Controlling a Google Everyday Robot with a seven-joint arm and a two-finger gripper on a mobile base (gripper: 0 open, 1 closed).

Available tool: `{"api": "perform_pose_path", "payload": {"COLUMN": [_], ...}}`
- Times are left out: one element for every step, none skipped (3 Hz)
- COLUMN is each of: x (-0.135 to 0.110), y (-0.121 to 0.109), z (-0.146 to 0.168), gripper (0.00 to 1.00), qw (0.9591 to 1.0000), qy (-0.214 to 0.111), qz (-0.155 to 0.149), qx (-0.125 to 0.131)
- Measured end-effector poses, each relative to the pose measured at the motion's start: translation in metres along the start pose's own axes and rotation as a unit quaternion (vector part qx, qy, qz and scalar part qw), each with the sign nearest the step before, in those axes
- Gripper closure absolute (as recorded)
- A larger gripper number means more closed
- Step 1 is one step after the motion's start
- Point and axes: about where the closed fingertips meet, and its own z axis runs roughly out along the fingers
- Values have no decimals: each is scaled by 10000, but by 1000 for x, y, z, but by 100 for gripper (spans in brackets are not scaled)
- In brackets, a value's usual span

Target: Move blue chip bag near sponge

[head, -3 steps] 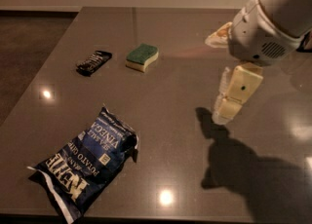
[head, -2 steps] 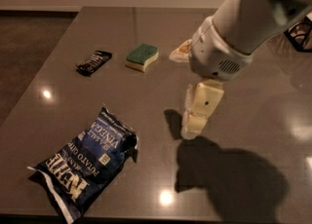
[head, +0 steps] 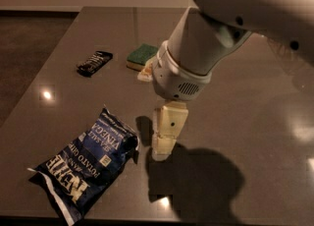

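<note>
The blue chip bag (head: 88, 163) lies flat on the dark table (head: 255, 122) at the front left, crinkled, with white lettering. The sponge (head: 141, 54), green on top with a pale yellow base, sits at the back centre, partly behind my arm. My gripper (head: 151, 115) hangs over the table just right of the bag's upper corner and in front of the sponge. It is open and empty: one cream finger (head: 167, 131) points down close beside the bag, and the other finger (head: 145, 74) shows next to the sponge.
A small black snack bar wrapper (head: 94, 63) lies at the back left, left of the sponge. The table's left edge (head: 37, 90) runs diagonally, with dark floor beyond. My large white arm (head: 230, 18) fills the upper right and casts a shadow at the front.
My arm and gripper have swung from the right side of the table leftward and nearer, and now stand beside the bag. The bag, sponge and wrapper have not moved.
</note>
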Motion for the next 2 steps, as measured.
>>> {"api": "perform_pose_path", "payload": {"x": [-17,-27], "y": [7,11], "z": [23,42], "gripper": [0,0], "qw": [9999,9996], "qy": [96,228], "qz": [-72,-110], "qx": [-89,-91]}}
